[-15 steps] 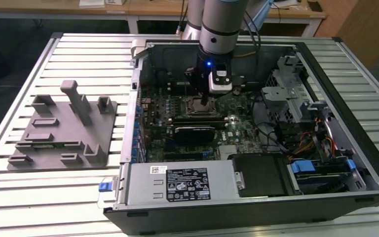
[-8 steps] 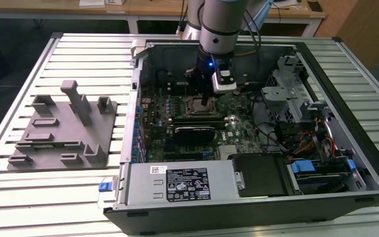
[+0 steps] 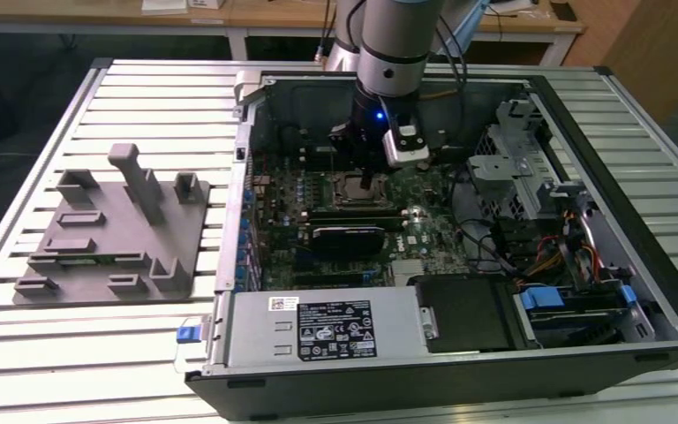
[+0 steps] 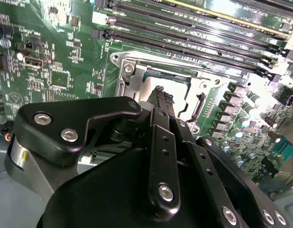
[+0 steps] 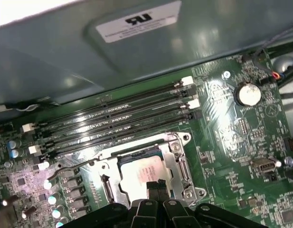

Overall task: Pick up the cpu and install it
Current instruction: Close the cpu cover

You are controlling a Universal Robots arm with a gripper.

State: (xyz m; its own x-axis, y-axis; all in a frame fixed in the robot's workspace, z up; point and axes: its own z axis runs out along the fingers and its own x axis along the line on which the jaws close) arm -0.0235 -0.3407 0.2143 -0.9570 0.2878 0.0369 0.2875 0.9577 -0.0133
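The cpu [image 5: 138,172], a small flat chip with a pale silvery top, lies flat inside the metal socket frame [image 5: 182,161] on the green motherboard [image 5: 231,123]. My gripper [image 5: 158,186] hangs directly over the chip's edge. Its two thin black fingers are pressed together, with nothing visible between them. In the second wrist view the gripper [image 4: 160,93] points down at the open socket [image 4: 137,76]. In the exterior view the gripper [image 3: 366,183] stands upright over the socket [image 3: 351,193] inside the open computer case [image 3: 575,115].
Memory slots [image 5: 113,121] run beside the socket. A black block [image 3: 345,240] and the power supply [image 3: 315,329] lie nearer the case's front. Drive cages and cables [image 3: 539,203] fill the exterior view's right. A grey plastic fixture [image 3: 109,238] with upright posts sits on the slatted table [image 3: 33,349].
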